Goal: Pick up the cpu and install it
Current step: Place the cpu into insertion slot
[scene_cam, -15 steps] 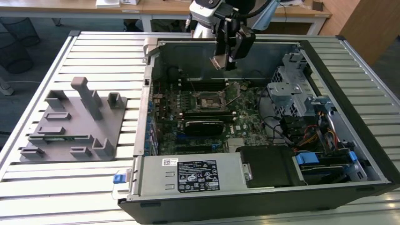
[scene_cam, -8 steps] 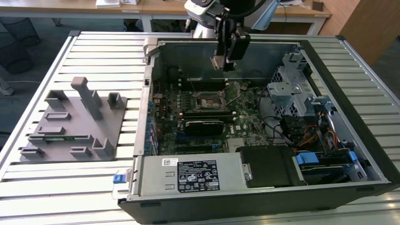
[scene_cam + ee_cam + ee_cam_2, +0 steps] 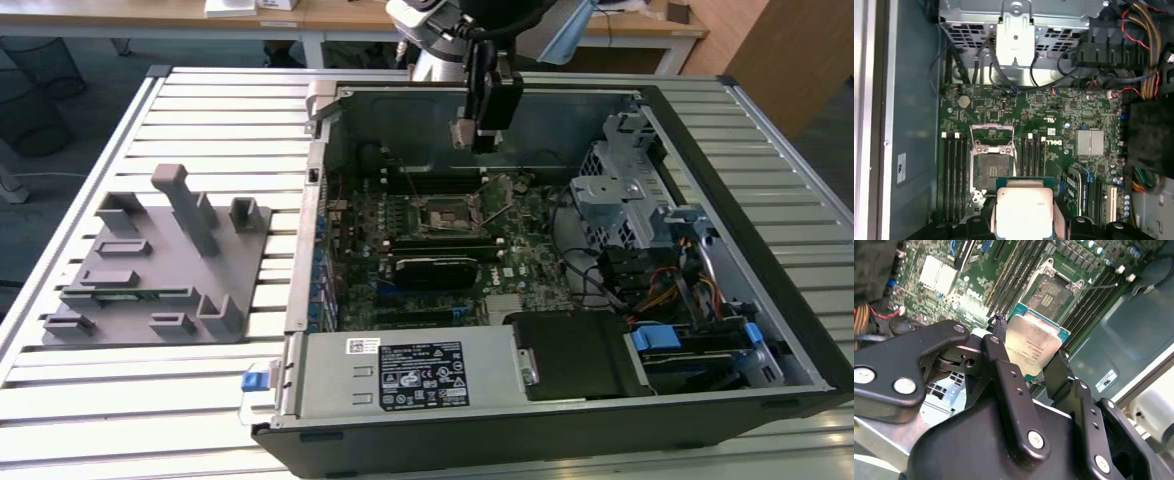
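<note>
I am watching the end effector point(image 3: 470, 135) hanging over the open computer case point(image 3: 534, 445). Its two black fingers point(image 3: 1004, 370) are pinching the cpu point(image 3: 1034, 347), one on each side of the chip. In both wrist views the cpu's shiny silver top is showing, with a thin green rim going round it.

The cpu is staying up in the air, apart from the socket point(image 3: 990, 165) and not sitting in it. In the first wrist view the chip point(image 3: 1024, 212) is showing just beside the socket. In the exterior view it is hanging between the socket point(image 3: 447, 215) and the case's far wall.

The socket is lying on the green motherboard point(image 3: 1054, 110) and its metal frame is looking flipped open. Long black slots point(image 3: 951, 175) are running along both sides of the socket. A small silver block with ribs point(image 3: 1089, 142) is sitting on the board near the socket, past one set of slots.

The case is lying on a tabletop point(image 3: 200, 100) made of metal slats. Grey fixture blocks point(image 3: 160, 260) are standing on the tabletop well apart from the socket, outside the case, on the exterior view's left.
</note>
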Controlling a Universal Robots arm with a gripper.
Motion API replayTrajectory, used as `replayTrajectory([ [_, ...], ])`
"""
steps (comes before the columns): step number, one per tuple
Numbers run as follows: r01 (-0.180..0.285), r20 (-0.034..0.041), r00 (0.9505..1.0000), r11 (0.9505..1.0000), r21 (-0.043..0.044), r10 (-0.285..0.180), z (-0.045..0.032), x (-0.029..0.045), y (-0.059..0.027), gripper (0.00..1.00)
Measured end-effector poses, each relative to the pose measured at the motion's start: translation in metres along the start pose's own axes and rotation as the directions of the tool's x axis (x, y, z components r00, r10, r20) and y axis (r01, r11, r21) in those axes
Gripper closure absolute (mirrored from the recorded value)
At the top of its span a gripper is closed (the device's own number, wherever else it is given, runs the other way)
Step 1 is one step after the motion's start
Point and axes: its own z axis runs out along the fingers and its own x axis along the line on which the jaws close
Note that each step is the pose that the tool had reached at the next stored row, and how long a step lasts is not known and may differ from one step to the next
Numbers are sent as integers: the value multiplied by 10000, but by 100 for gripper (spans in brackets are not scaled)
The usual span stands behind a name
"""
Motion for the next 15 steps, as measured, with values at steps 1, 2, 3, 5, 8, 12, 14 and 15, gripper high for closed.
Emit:
replayTrajectory([
  [1, -152, 1, 9999, 9999, 5, 152, 3, 0, 0, 46],
  [2, -293, 1, 9996, 9996, 9, 293, 6, 1, 0, 46],
  [3, -427, 2, 9991, 9991, 14, 427, 10, 2, 0, 46],
  [5, -607, 2, 9982, 9982, 19, 607, 20, 2, -1, 46],
  [8, -739, 38, 9973, 9973, 22, 739, 34, 4, 0, 46],
  [12, -798, 153, 9967, 9968, -1, 797, 57, 6, 0, 46],
  [14, -814, 156, 9966, 9967, -29, 815, 79, 7, -2, 46],
  [15, -818, 153, 9965, 9966, -74, 819, 89, 7, -6, 46],
])
